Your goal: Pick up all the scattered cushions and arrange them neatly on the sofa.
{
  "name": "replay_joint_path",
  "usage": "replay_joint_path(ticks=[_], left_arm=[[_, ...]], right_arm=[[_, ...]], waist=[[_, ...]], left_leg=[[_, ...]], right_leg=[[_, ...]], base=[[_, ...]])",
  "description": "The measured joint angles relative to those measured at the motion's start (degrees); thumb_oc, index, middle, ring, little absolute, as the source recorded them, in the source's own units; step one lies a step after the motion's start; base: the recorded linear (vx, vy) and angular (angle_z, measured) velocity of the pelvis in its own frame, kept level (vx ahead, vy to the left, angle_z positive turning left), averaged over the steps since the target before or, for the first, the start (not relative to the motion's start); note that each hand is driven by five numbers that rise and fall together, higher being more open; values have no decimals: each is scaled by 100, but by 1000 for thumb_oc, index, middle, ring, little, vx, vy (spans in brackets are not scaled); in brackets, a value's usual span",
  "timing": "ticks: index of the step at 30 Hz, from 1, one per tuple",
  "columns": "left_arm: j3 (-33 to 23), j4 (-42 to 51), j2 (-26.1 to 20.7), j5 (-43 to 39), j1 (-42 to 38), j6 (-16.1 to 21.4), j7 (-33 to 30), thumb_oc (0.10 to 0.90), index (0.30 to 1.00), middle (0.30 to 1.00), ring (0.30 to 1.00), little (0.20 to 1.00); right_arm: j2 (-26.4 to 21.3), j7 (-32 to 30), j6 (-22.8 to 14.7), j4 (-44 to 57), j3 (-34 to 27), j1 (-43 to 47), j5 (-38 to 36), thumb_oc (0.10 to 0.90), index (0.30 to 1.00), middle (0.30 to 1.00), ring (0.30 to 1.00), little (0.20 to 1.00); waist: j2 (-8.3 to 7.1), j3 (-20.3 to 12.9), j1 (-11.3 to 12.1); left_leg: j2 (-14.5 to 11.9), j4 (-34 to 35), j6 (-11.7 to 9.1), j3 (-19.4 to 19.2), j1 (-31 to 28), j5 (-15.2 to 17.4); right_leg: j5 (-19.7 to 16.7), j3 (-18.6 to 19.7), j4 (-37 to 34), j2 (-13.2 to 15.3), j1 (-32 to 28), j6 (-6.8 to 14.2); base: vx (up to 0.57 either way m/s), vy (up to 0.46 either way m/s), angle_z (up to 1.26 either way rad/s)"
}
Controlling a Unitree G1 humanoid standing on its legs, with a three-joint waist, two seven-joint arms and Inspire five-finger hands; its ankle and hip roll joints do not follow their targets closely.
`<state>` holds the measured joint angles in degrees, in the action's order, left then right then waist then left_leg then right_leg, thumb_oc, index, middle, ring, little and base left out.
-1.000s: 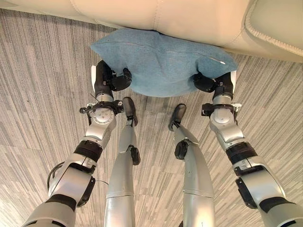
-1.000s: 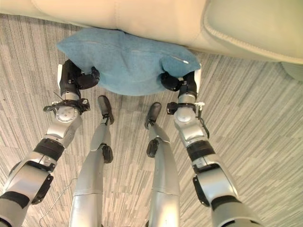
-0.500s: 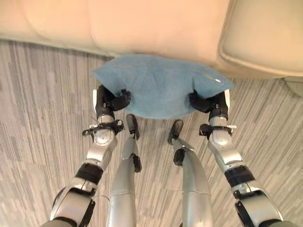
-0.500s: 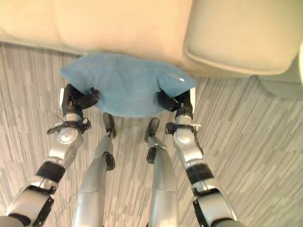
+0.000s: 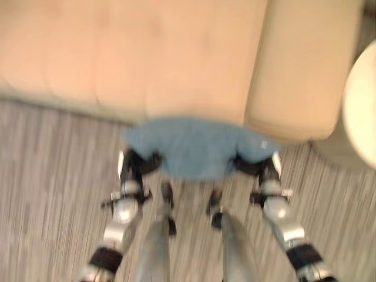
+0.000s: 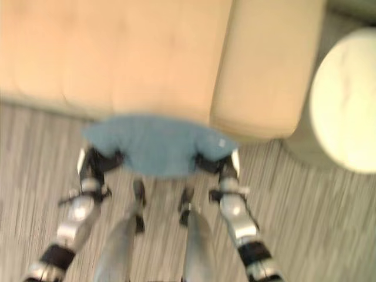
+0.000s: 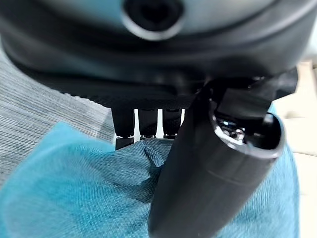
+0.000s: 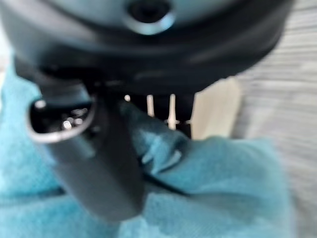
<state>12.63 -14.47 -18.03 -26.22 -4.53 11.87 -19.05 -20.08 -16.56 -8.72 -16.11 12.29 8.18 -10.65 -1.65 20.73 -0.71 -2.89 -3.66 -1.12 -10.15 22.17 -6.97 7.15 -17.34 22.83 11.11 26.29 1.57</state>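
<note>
The blue cushion [image 5: 197, 147] is held off the striped floor [image 5: 53, 158], directly in front of the beige sofa [image 5: 135, 53]. Its far edge meets the lower front edge of the sofa seat; whether the two touch cannot be told. The cushion's long axis runs left to right, parallel to the sofa front, with one end at each robot hand. Its broad face is turned up toward the head camera.

The left robot hand [image 5: 136, 164] grips the left end of the cushion. In the left wrist view its thumb [image 7: 208, 168] lies across the top of the fabric and its fingers [image 7: 143, 121] reach under the folded edge, so the cloth is pinched between them.

The right robot hand [image 5: 258, 167] grips the right end in the same way. In the right wrist view its thumb [image 8: 94, 158] presses onto the cloth, which is bunched against the fingers [image 8: 161, 111] behind it.

The eye views show the full width of the cushion, the sofa armrest [image 6: 267, 64] on the right, and a round pale object [image 6: 346, 100] beyond that armrest. The wrist views show the weave of the cloth and the pinch at each end. The right wrist view also shows a strip of the sofa past the fingers.
</note>
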Motion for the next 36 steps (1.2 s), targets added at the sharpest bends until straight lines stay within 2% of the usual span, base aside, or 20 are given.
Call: replay_joint_path(ticks=[1,2,4,8,10,12,14,17,20,21,23,24,25,36], left_arm=[[16,-8,-22,0,258,-69,47,400,300,300,300,300],[34,0,-29,2,342,-68,95,400,300,300,300,300],[5,197,-35,59,533,-13,144,400,300,300,300,300],[-167,323,57,208,826,-34,325,400,300,300,300,300],[-169,358,76,211,906,-39,347,400,300,300,300,300],[-172,361,101,221,1075,-108,363,400,300,300,300,300],[-162,361,100,261,1186,-109,361,400,300,300,300,300],[-162,361,102,307,1224,-139,361,400,300,300,300,300],[-201,365,160,382,1409,-292,456,400,300,300,300,300],[-201,366,254,396,1561,-326,472,400,300,300,300,300],[-193,367,254,396,1561,-326,486,400,300,300,300,300],[-141,366,243,396,1586,-352,601,400,300,300,300,300],[-128,368,244,399,1589,-352,673,400,300,300,300,300],[-22,368,247,441,1625,-409,768,400,300,300,300,300]], right_arm=[[88,120,43,40,-16,-277,70,400,300,300,300,300],[86,141,42,125,-22,-426,72,400,300,300,300,300],[62,209,-20,331,-105,-657,137,400,300,300,300,300],[164,447,16,357,-293,-863,262,400,300,300,300,300],[159,458,23,355,-302,-878,265,400,300,300,300,300],[272,542,103,353,-339,-1055,299,400,300,300,300,300],[271,595,112,353,-313,-1170,310,400,300,300,300,300],[272,625,197,353,-313,-1200,310,400,300,300,300,300],[292,667,228,353,-307,-1348,345,400,300,300,300,300],[277,736,250,353,-318,-1500,385,400,300,300,300,300],[279,736,250,353,-324,-1504,385,400,300,300,300,300],[318,759,251,355,-430,-1630,385,400,300,300,300,300],[314,760,252,355,-473,-1649,385,400,300,300,300,300],[314,761,315,355,-573,-1786,398,400,300,300,300,300]], waist=[[2,-12,-19],[6,-95,-28],[33,-498,-43],[52,-589,-39],[82,-716,-52],[103,-779,-60],[125,-910,-48],[141,-927,-30],[124,-945,-13],[159,-1241,-24],[160,-1242,-30],[169,-1461,-16],[188,-1497,-20],[198,-1510,-78]], left_leg=[[13,254,3,-8,-727,-11],[32,300,0,-1,-886,-2],[41,403,6,-37,-994,118],[44,708,7,-164,-1669,70],[67,735,-4,-178,-1682,94],[87,864,-2,-202,-1986,89],[106,864,-2,-199,-1983,91],[92,865,-2,-196,-1992,90],[108,868,-4,-201,-2251,92],[4,870,-49,-201,-2214,125],[7,870,-49,-197,-2210,126],[25,872,-44,-185,-2043,138],[36,871,-42,-198,-1998,137],[38,871,-38,-184,-2135,140]], right_leg=[[-50,-29,-311,-51,-714,37],[-34,-59,-433,-48,-911,63],[-15,-98,-667,-73,-1058,212],[-398,-104,-1532,-235,-1952,262],[-460,-126,-1664,-233,-2016,293],[-620,-119,-2058,-301,-2429,310],[-659,-125,-2215,-308,-2503,320],[-739,-135,-2385,-354,-2595,300],[-840,-150,-2696,-390,-3001,292],[-923,-128,-2717,-494,-2952,261],[-921,-117,-2720,-496,-2949,262],[-932,-66,-2803,-503,-2828,280],[-947,-32,-2805,-494,-2767,282],[-924,26,-2814,-493,-2900,322]], base=[[90,23,-6],[91,23,-2],[139,34,-4],[98,20,-13],[129,13,-5],[13,0,-5],[0,0,0],[64,-6,2],[24,-4,1],[37,7,-1],[37,9,1],[51,28,-2],[62,30,-5],[23,-15,-1]])
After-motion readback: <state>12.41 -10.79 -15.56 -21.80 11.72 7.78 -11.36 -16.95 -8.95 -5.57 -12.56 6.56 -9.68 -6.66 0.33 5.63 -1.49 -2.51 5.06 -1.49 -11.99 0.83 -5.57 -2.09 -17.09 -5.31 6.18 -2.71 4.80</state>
